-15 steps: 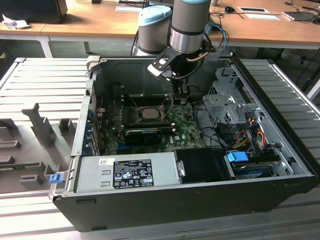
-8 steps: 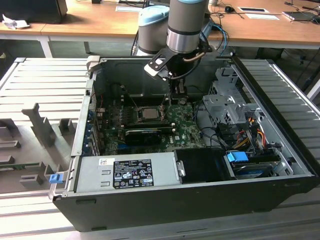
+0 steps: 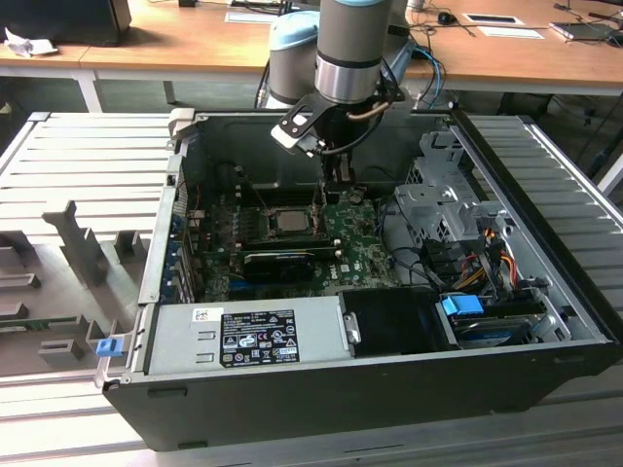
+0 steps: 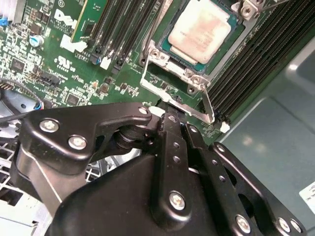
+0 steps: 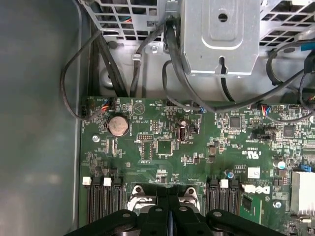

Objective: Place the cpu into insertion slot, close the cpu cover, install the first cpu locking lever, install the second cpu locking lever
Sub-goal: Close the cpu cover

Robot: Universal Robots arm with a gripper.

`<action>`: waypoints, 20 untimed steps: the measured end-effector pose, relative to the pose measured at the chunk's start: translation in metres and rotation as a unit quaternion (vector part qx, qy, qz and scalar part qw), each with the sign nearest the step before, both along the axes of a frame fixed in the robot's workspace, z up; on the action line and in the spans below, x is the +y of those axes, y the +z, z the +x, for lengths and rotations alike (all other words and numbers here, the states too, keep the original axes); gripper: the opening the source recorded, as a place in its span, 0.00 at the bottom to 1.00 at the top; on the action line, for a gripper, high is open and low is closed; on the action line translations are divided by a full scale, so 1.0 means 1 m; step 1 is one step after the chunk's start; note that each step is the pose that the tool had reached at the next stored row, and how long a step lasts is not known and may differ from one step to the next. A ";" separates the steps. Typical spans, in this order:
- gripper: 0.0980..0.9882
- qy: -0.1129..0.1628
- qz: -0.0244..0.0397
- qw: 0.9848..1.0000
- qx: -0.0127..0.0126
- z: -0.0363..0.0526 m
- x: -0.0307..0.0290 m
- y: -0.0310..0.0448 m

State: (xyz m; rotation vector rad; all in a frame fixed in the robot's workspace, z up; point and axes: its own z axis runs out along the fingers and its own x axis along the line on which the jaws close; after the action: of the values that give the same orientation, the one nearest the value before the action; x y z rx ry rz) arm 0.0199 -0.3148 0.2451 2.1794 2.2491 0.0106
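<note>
The black linkage of the gripper (image 4: 170,118) sits closest in the second wrist view. Its 2 fingers (image 4: 172,142) are pressed together, with nothing visible between them. Their tips are at the edge of the socket's metal frame, touching or just beside the far edge of the raised silver cpu cover. I cannot tell whether the tips actually bear on the cover.

Just beyond the tips, the cpu (image 4: 202,29) lies flat in the insertion slot (image 3: 310,232), its pale lid facing up. The cpu cover (image 4: 162,61) still stands open at the side of the socket, leaving the chip's green edges uncovered. So placing looks done, and I judge the step in hand to be closing the cpu cover. The levers are still to come.

Further out, the green motherboard (image 5: 162,147) carries black memory slots (image 4: 123,34) close on both sides of the socket. In the exterior view the arm reaches down into the open computer case (image 3: 389,389).

To do this step well, the closed tips should push the raised cover's free edge over toward the socket. The cover then has to swing down over the cpu in 1 steady stroke. The cover could slip off the narrow tips. Pressure should be kept off the chip's lid and the nearby slots.
</note>
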 end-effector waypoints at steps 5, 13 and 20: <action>0.01 0.000 0.000 1.000 0.000 -0.0061 0.0001 -0.0004; 0.01 0.000 -0.001 1.000 0.000 -0.0187 0.0000 -0.0129; 0.01 0.005 -0.001 1.000 0.000 -0.0452 0.0000 -0.0175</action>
State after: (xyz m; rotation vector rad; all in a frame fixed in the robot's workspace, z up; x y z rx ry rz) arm -0.0253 -0.3147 0.2275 2.1677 2.2591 0.0092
